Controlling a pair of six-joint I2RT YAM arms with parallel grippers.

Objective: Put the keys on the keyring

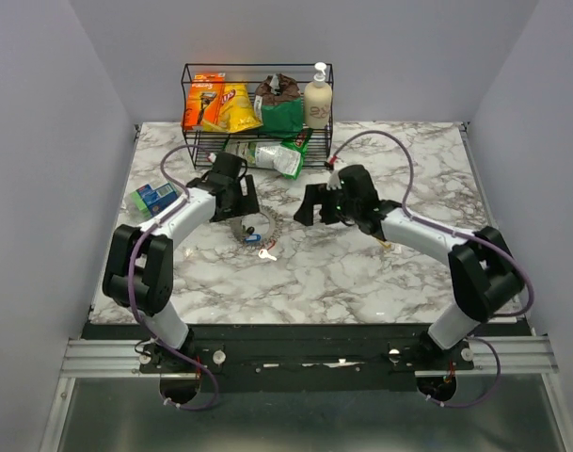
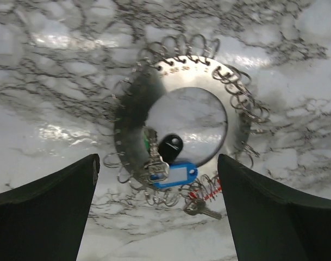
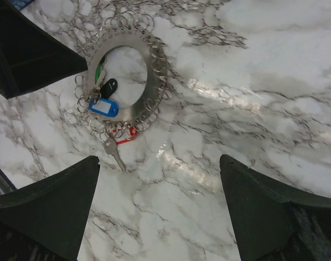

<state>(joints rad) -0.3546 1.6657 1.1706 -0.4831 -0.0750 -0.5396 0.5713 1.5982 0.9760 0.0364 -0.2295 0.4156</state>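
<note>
The keyring (image 2: 192, 73) is a flat silvery disc ring with many small wire loops round its rim, lying on the marble (image 1: 260, 226). At its near rim lie a blue tag (image 2: 176, 175), a black key head (image 2: 170, 147), a red tag (image 2: 208, 190) and a loose-looking silver key (image 2: 200, 207). I cannot tell which are threaded on. My left gripper (image 2: 157, 160) is open, just above this cluster (image 1: 239, 202). My right gripper (image 3: 158, 159) is open and empty over bare marble to the ring's right (image 1: 307, 205); the ring (image 3: 154, 70) and silver key (image 3: 114, 152) show ahead.
A black wire rack (image 1: 258, 68) at the back holds snack bags and a lotion bottle (image 1: 317, 99). A green-white bag (image 1: 272, 155) lies in front of it. A blue-green box (image 1: 154, 198) sits at the left table edge.
</note>
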